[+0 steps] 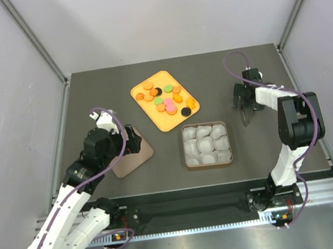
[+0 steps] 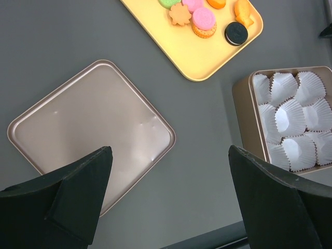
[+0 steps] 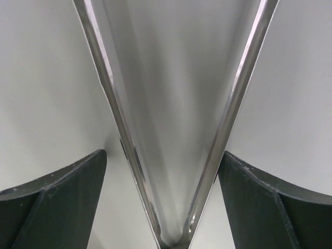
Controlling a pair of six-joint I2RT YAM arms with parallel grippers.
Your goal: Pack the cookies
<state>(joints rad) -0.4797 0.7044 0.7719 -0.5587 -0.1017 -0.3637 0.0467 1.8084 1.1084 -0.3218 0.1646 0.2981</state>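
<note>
Sitting on a smooth yellow-orange tray [image 1: 160, 123] with round corners, the cookies [image 1: 166, 99] are small flat circles in orange, pink, green and black. Just beside it on the dark grey bench [image 1: 88, 92], a square metal tin [image 1: 209, 165] holds crinkly white paper cups [image 1: 206, 144], and a flat shiny lid [image 2: 93, 114] lies to the left. The left pincer [image 2: 169, 171] hangs above the lid with its fingers spread wide, and the right pincer [image 3: 162, 161] is spread too, both gripping nothing.

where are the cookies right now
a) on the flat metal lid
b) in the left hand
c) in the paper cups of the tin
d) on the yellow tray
D: the cookies all lie on the yellow tray, while the paper cups in the tin hold none.
</note>
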